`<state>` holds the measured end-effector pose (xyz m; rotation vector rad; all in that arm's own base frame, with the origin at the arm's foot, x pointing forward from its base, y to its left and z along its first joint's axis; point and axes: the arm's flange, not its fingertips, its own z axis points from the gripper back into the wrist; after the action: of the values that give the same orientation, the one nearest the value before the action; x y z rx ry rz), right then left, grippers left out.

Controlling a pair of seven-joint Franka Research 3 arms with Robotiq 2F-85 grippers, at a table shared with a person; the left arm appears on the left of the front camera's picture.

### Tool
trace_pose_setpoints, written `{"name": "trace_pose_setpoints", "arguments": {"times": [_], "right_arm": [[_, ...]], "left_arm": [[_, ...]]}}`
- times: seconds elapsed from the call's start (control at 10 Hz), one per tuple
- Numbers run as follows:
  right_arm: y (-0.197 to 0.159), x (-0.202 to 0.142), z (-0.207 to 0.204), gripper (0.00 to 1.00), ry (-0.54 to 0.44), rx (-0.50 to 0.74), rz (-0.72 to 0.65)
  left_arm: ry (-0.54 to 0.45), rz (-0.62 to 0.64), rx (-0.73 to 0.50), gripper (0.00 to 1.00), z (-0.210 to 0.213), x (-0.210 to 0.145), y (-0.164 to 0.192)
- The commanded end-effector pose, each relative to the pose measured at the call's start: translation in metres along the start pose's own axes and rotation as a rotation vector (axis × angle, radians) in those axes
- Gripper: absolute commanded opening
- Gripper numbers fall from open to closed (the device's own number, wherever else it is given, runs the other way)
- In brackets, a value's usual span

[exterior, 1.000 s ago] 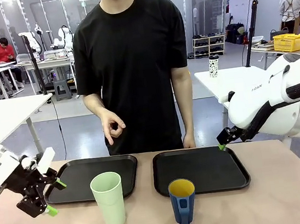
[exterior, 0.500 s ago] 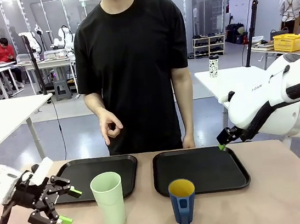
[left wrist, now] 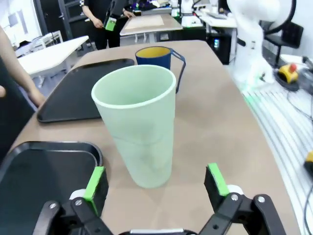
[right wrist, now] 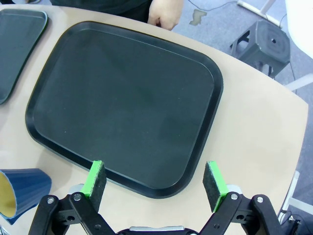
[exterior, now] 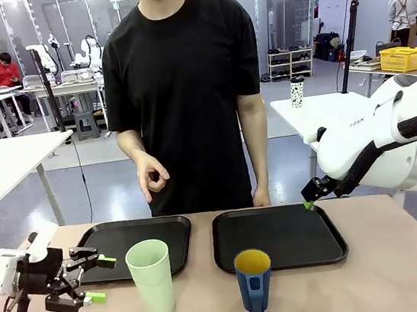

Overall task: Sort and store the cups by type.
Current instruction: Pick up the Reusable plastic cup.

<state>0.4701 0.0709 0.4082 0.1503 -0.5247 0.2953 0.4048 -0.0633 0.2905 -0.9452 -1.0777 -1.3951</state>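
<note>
front view: the left gripper (exterior: 102,278) is low over the table (exterior: 393,270), just beside the pale green tumbler (exterior: 151,279); its two fingers are spread apart and hold nothing; the tumbler stands upright on the table in front of the left tray (exterior: 120,241); the dark blue mug (exterior: 253,281) with the yellow inside stands upright in front of the right tray (exterior: 288,234); the right gripper (exterior: 308,203) is up by the far right corner of that tray; a person stands at the far side with one hand (exterior: 153,176) held up in the air.

left wrist view: the left gripper (left wrist: 155,180) has its green pads wide apart; the pale green tumbler (left wrist: 137,127) stands right ahead of the gap, not touched; the dark blue mug (left wrist: 156,56) is behind it.

right wrist view: the right gripper (right wrist: 154,178) has its fingers spread and empty, over the near edge of the right tray (right wrist: 122,98); the dark blue mug (right wrist: 19,191) is on the table just off that tray.
</note>
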Motion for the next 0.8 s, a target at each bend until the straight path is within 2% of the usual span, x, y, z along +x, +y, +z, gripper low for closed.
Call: {"name": "trace_pose_setpoints", "arguments": {"times": [0.0, 0.2, 0.5, 0.6, 0.7], "right_arm": [[-0.0023, -0.0024, 0.0008, 1.0, -0.002, 0.011, -0.002], [-0.0023, -0.0024, 0.0008, 1.0, -0.002, 0.011, -0.002], [-0.0023, -0.0024, 0.0008, 1.0, -0.002, 0.011, -0.002], [-0.0023, -0.0024, 0.0008, 1.0, -0.002, 0.011, -0.002], [-0.0023, -0.0024, 0.0008, 1.0, -0.002, 0.011, -0.002]], "left_arm": [[-0.076, 0.01, 0.011, 1.0, -0.0018, -0.0186, 0.0016], [-0.142, 0.044, 0.018, 1.0, -0.0016, -0.0217, 0.0013], [-0.157, 0.052, 0.027, 1.0, -0.0029, -0.0239, -0.0007], [-0.108, 0.095, -0.007, 1.0, 0.0006, -0.0243, -0.0058], [-0.108, 0.095, -0.007, 1.0, 0.0006, -0.0243, -0.0058]]}}
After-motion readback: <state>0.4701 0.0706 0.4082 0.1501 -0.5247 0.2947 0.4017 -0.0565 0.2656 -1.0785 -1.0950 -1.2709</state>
